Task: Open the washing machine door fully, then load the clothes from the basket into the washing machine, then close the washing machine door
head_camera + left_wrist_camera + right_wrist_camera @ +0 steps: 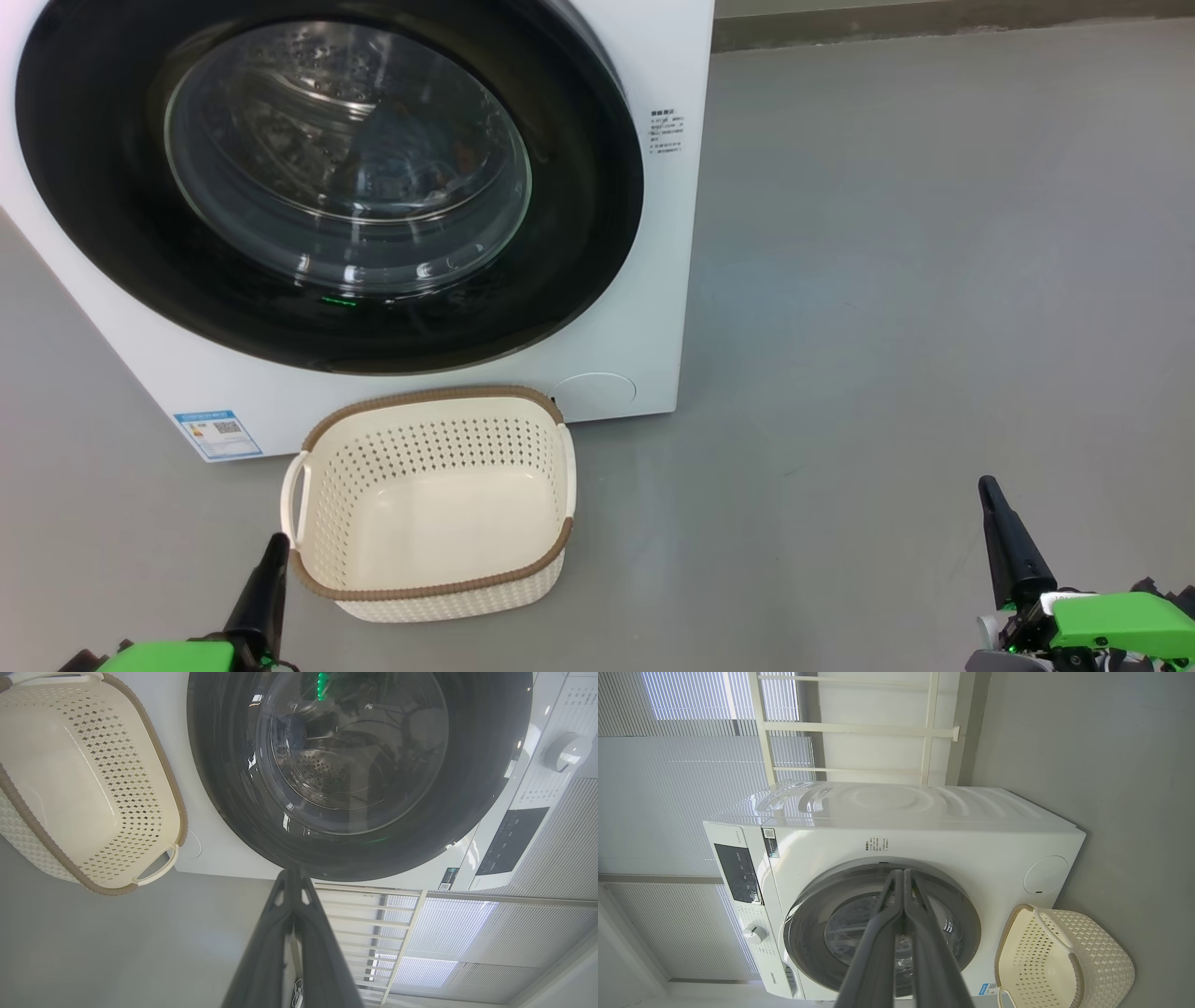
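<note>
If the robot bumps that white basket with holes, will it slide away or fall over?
Probably slide: the basket is empty and full of holes, so it looks light, and the grey floor looks smooth. Tipping seems unlikely, since it is wide and low with a flat bottom. Its plastic walls would likely stay stiff.

Bright, even daylight came through the blinds (668, 788); glare streaked the washing machine door (345, 168) at six o'clock. Wrist views bowed at edges.

Closed right claw (904, 871) faces the washing machine door (822, 924).
</note>
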Robot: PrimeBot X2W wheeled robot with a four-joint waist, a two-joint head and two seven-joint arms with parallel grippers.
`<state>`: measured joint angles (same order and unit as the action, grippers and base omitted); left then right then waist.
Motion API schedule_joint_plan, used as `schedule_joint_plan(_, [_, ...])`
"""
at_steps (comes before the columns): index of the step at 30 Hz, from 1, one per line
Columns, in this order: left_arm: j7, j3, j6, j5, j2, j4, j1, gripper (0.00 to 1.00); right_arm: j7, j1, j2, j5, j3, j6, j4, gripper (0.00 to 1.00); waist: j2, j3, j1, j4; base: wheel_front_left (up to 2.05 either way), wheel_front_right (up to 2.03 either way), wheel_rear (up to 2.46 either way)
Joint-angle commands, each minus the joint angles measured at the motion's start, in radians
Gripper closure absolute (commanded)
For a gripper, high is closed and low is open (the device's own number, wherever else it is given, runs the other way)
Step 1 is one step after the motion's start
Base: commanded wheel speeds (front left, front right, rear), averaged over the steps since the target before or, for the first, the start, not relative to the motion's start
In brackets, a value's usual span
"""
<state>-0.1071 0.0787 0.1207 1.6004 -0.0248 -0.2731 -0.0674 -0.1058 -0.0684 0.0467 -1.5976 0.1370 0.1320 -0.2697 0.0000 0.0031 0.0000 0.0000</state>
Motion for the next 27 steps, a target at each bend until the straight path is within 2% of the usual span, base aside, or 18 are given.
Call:
schedule_joint_plan(1, [-0.006, 0.035, 0.01, 0.008, -0.025, 0.028, -0.041, 1.0, -0.008, -0.04, 0.004, -0.011, -0.023, -0.001, 0.025, 1.0, 0.0, 0.0, 0.0, 0.0, 0.0, 0.0, 0.0])
schedule_joint_plan(27, [-0.006, 0.035, 0.01, 0.008, -0.025, 0.028, -0.041, 1.0, -0.007, -0.04, 0.004, -0.011, -0.023, -0.001, 0.025, 1.0, 0.0, 0.0, 0.0, 0.0, 0.0, 0.0, 0.0])
